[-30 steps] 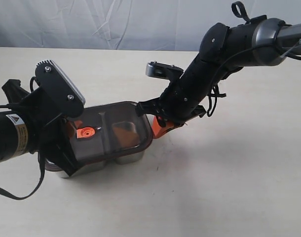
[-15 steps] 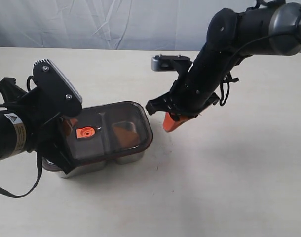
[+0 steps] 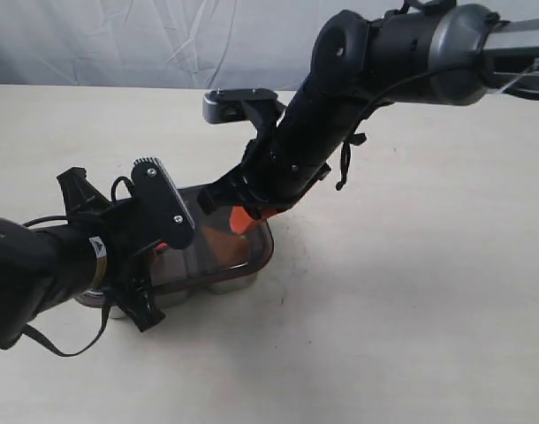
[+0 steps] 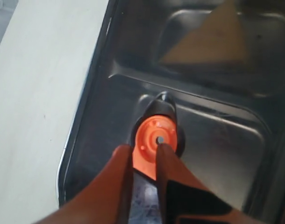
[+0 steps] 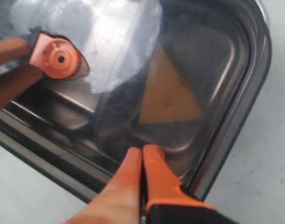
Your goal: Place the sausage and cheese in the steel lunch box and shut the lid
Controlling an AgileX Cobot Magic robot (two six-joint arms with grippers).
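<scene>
The right gripper [image 5: 141, 151], beside the steel lunch box [image 3: 225, 284] a moment ago, now stands over the lid [image 5: 124, 28] above the enclosed cheese [image 5: 168, 93], jaws together and empty, the left gripper [image 4: 143, 148] narrowly parted at the valve [image 4: 154, 135]; closing seems underway, sausage unseen.

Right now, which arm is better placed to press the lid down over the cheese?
Probably right. The right gripper, shut, is over the lid at the cheese end, near the rim. The left gripper is at the central valve, away from that end.
</scene>
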